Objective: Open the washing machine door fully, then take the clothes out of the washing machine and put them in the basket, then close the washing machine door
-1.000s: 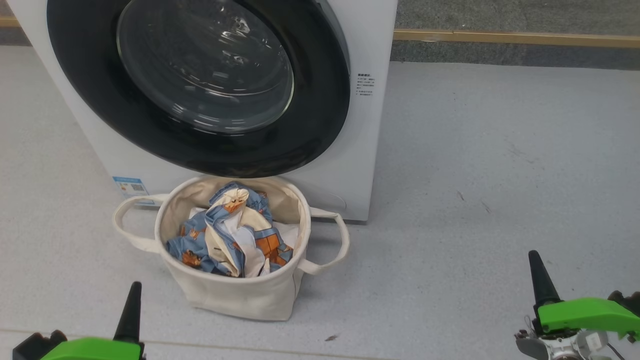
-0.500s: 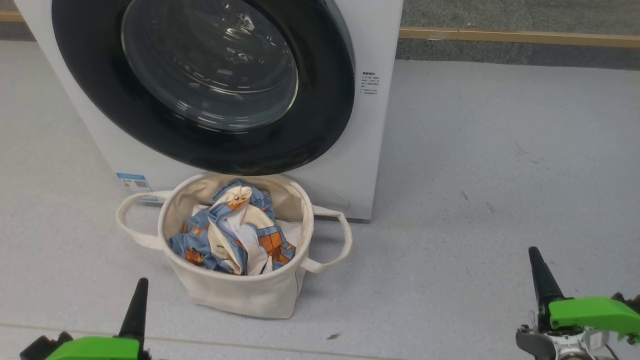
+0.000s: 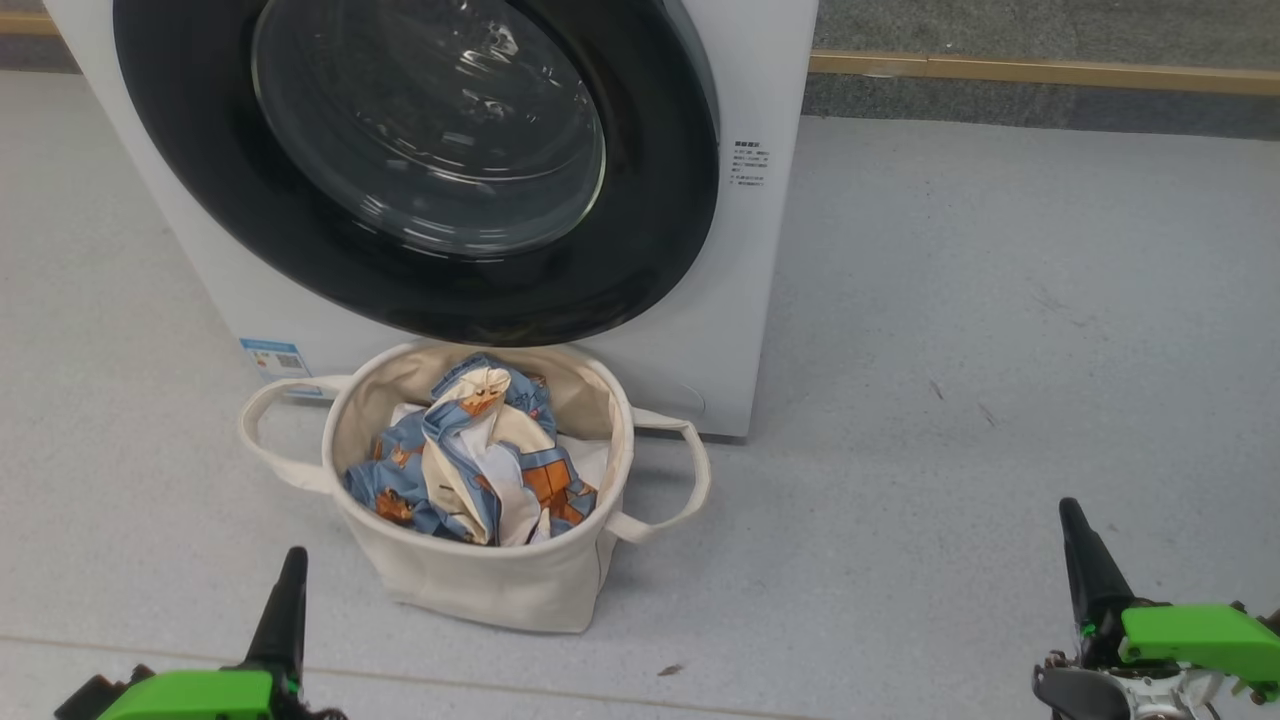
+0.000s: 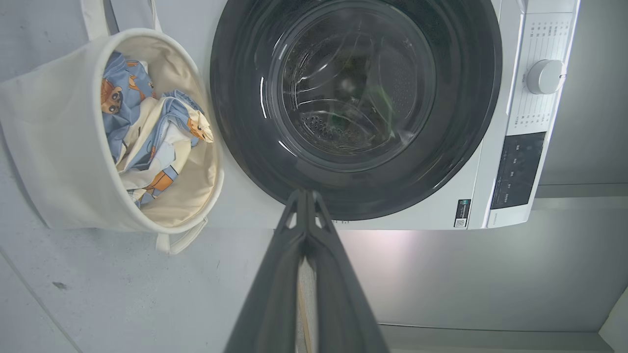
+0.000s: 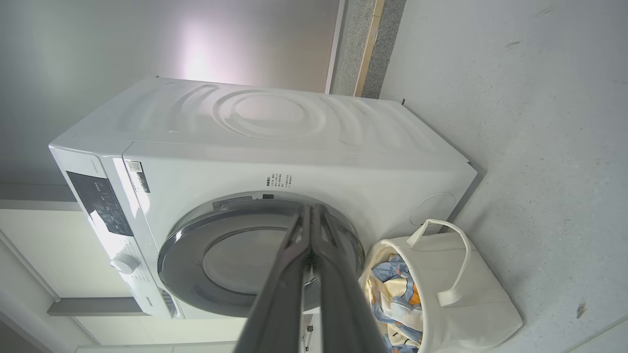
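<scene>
Looks all but finished. In the upper middle of the head view, the door (image 3: 450, 290) closed flat against the front of the washer (image 3: 745, 300), black rim flush as far as can be judged, with no gap to be seen along its silver edge in the right wrist view either. Through the glass (image 4: 353, 59), in the left wrist view, bare perforated drum (image 4: 324, 125) and reflections. No cloth to be made out there, though hard to be sure past the glare. Below the door, in the lower middle of the head view, the basket (image 3: 480, 590) upright on the floor (image 3: 950, 350), just in front of the washer. Inside it, the clothes (image 3: 470, 470): a crumpled heap of blue, cream and orange, sitting within the rim, nothing draped over the edge or dropped on the floor nearby. So, by this reading: opening done, emptying done, closing done or as good as done. Left to settle only a properly caught latch, impossible to tell from here. Left jaws at the lower left corner of the head view, pressed together on nothing, tips meeting in the left wrist view. Right jaws at the lower right corner, likewise pressed together and empty. Both well apart from door and basket, touching neither. Probably nothing more called for than pulling clear, or one firm push on the rim in case of a loose door.
</scene>
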You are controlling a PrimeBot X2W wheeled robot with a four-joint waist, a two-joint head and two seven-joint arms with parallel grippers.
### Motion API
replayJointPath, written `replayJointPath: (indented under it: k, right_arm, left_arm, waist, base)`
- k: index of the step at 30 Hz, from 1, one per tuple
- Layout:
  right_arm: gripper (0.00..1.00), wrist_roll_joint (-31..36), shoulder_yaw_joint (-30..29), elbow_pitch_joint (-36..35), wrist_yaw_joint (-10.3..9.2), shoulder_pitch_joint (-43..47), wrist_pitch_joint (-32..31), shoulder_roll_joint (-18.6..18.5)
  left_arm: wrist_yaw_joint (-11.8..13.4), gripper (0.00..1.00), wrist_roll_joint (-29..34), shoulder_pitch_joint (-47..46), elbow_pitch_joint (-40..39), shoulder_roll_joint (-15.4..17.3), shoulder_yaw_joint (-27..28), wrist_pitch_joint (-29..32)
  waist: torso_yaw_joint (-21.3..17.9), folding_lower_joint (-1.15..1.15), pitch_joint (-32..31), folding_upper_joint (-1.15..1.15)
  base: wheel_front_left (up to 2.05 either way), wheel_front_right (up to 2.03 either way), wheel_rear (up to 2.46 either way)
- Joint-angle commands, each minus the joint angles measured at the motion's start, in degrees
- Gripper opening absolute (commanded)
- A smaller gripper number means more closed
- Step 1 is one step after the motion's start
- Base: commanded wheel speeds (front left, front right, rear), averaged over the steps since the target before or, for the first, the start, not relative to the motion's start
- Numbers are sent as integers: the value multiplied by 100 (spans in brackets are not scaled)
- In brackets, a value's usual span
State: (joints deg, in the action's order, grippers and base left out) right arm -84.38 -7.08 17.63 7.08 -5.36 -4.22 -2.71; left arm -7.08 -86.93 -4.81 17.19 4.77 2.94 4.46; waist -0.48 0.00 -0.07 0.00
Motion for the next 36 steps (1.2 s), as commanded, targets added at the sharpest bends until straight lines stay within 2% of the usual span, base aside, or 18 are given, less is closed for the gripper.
replayJointPath:
  k: [1,11,36]
  right_arm:
    - [0,-148,81,-259,38,-126,-67,-21]
    - [0,-777,54,-360,41,-83,-228,-17]
    - [0,-778,55,-360,41,-83,-227,-17]
  left_arm:
    - [-37,0,-111,-151,-227,-4,231,46]
    - [-41,0,-519,-138,-315,-189,363,207]
    - [-41,0,-521,-138,-315,-190,361,206]
  waist:
    - [5,0,3,0]
    - [48,0,25,0]
    - [48,0,25,0]
  base:
    - [0,0,0]
    - [0,0,0]
    - [0,0,0]
